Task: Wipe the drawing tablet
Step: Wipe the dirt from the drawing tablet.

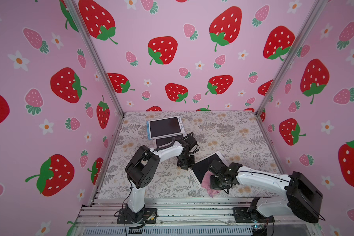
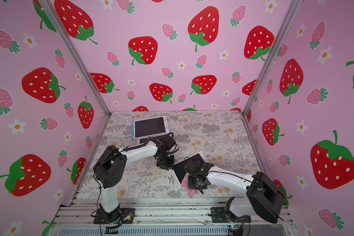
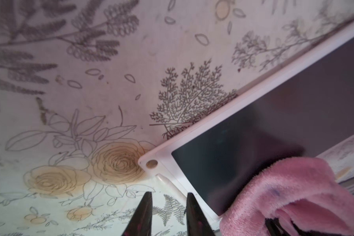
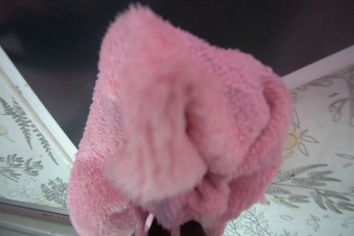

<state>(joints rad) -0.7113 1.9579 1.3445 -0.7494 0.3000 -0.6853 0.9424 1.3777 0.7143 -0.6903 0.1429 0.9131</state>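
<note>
**Visitor:** Where is the drawing tablet?

**Onlooker:** The drawing tablet (image 1: 204,164), a dark screen in a white frame, lies flat on the flowered table cover (image 1: 233,139), between the two sets of fingers. One corner sits just beside the left gripper (image 3: 169,196). The neighbouring corner lies under the right gripper (image 1: 218,180).

**Visitor:** What are the left fingers doing?

**Onlooker:** The left fingers (image 3: 145,212) point down and stand a little apart. Nothing is between them but the flowered cover. One finger is right at the edge of the white frame, and I cannot tell whether it touches.

**Visitor:** And the right ones?

**Onlooker:** They are pressed together, pinching a fluffy pink cloth (image 1: 206,180). The cloth bunches out around the fingertips and hides them. It rests on the corner of the screen nearest those fingers and spills past the frame onto the cover.

**Visitor:** Is anything else nearby?

**Onlooker:** Beyond the left fingers, well apart from them, a second tablet (image 1: 165,127) with a blue edge lies towards the back. A third tablet (image 1: 160,142) peeks out from under that arm. Pink walls (image 1: 192,51) printed with strawberries stand on three sides.
</note>
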